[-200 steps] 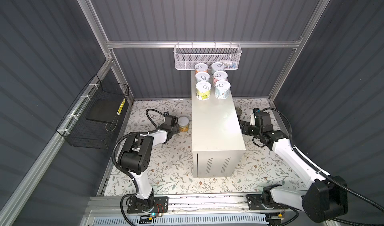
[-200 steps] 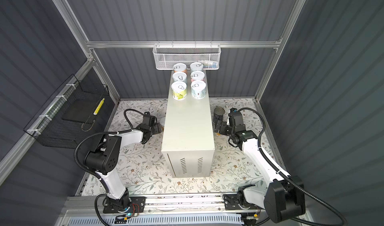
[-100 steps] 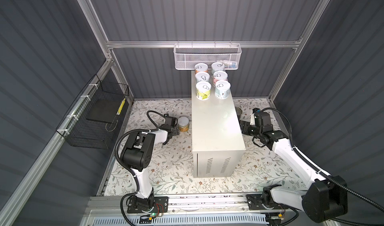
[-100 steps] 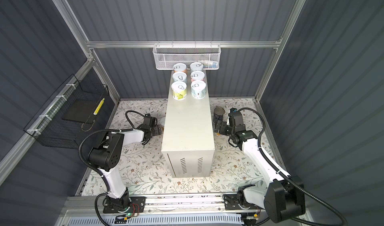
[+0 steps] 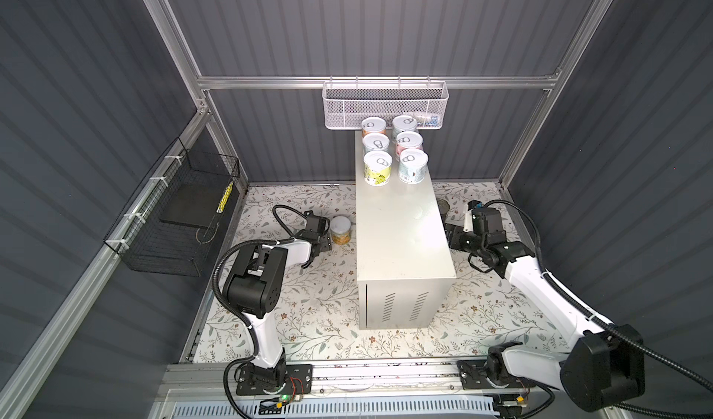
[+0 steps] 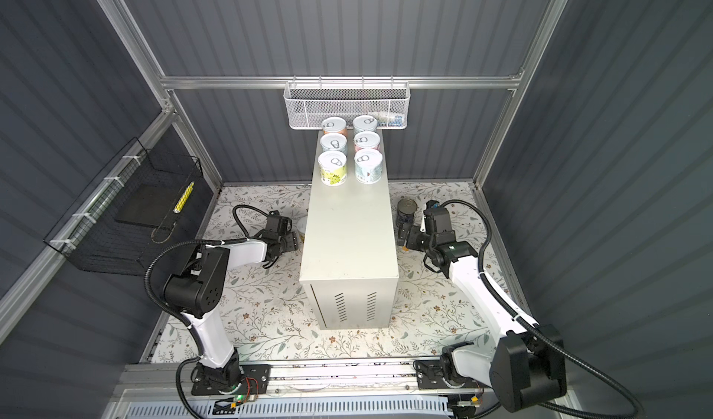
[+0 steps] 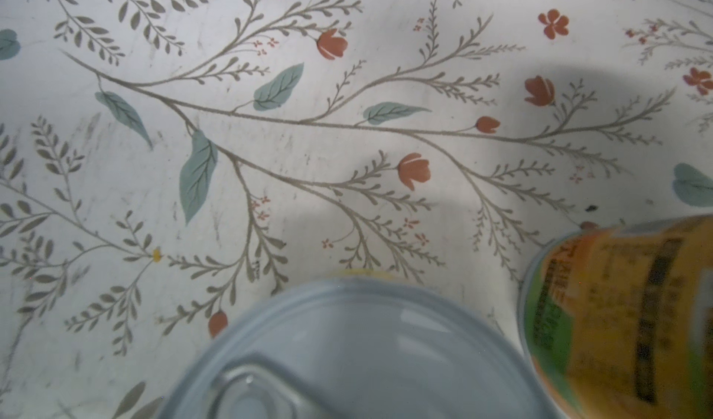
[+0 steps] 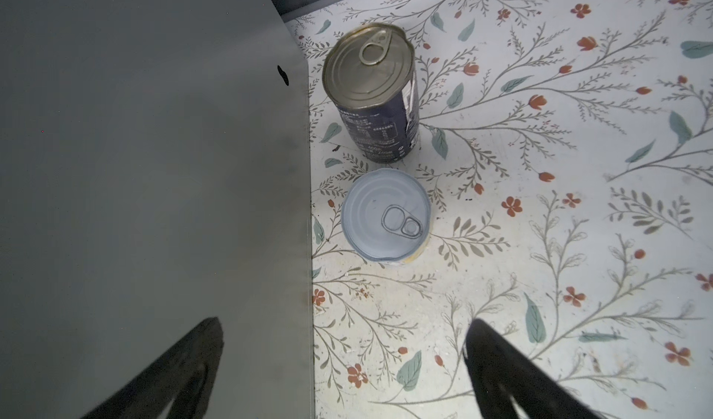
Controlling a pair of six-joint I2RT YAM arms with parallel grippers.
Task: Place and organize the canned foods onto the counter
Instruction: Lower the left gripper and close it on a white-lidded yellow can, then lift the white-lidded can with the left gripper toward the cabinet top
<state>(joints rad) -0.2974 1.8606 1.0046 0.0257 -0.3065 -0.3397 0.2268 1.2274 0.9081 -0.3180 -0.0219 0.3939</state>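
Counter — tall beige-white metal box with a flat top and vent slits on its end face. It stands between the left pincer and the right pincer.

Six small cans — upright, with silvery pull-tab lids and pastel labels. They stand in two rows of three at the counter's far end, well beyond both pincers.

Dark-blue tall can and yellow-labelled small can: both upright, just ahead of the right pincer.

Orange-labelled can: just beside the left pincer.

Silver-lidded can: blurred, gripped between the left pincer's fingers.
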